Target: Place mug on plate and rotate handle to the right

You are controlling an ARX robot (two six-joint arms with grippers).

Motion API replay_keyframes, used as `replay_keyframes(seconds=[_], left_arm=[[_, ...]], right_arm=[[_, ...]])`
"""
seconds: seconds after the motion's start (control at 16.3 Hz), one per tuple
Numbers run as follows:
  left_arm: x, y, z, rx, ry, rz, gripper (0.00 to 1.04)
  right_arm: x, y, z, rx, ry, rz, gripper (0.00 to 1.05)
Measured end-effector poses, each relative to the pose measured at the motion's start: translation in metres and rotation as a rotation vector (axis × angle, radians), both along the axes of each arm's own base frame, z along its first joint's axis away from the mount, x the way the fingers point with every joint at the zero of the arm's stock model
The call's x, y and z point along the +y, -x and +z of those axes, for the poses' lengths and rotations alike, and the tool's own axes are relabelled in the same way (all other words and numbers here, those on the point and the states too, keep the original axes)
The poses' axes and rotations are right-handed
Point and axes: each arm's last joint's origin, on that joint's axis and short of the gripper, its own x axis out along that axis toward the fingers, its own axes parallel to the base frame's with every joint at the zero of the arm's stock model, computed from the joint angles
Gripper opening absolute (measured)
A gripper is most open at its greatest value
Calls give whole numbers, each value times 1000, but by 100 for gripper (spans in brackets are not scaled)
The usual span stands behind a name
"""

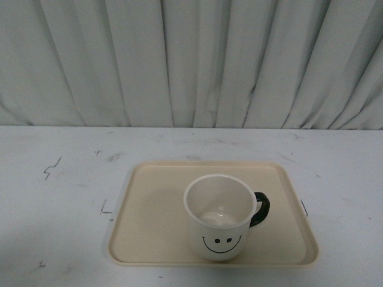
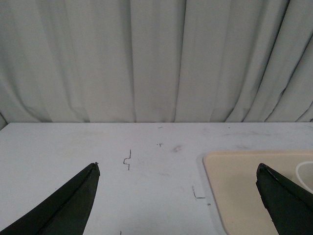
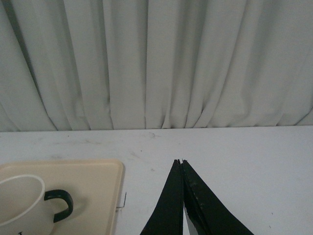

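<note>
**Mug upright on the plate, both grippers away from it**

Standing upright on the plate (image 1: 149,239), the mug (image 1: 220,218) was in the near middle part of it, with its open mouth up and the smiley face turned toward the front camera. The handle (image 1: 261,209) pointed to the robot's right side. The plate lay flat on the white table (image 1: 54,227), in front of a pale curtain (image 1: 191,60).

The left gripper (image 2: 178,191) had its fingers (image 2: 73,205) wide apart, with nothing but bare table and the plate's left part showing between them. The plate's corner (image 2: 234,196) was near the inner side of one fingertip, and a small piece of the mug's rim (image 2: 305,174) showed just beyond that tip (most of the mug was out of this view).

The right gripper (image 3: 182,164) had its fingers (image 3: 168,205) closed together, tip against tip, holding nothing. The mug (image 3: 19,205) and its handle (image 3: 61,205) were well apart from these fingers, to one side of them, and the plate's edge (image 3: 115,196) lay between the mug and the fingertips. Neither gripper touched the mug or the plate.
</note>
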Motion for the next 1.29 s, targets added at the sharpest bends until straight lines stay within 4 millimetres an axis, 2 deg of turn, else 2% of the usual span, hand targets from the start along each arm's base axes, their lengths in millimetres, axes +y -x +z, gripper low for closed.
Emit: replay_keyframes(seconds=[0.98, 1.04, 1.22, 1.29], left_arm=[[0, 0, 0, 0, 0, 0, 98], [0, 0, 0, 0, 0, 0, 98], [0, 0, 0, 0, 0, 0, 98], [0, 0, 0, 0, 0, 0, 98]], right_arm=[[0, 22, -4, 16, 0, 0, 2], [0, 22, -4, 11, 0, 0, 26], [0, 22, -4, 11, 0, 0, 54], [0, 22, -4, 11, 0, 0, 85]])
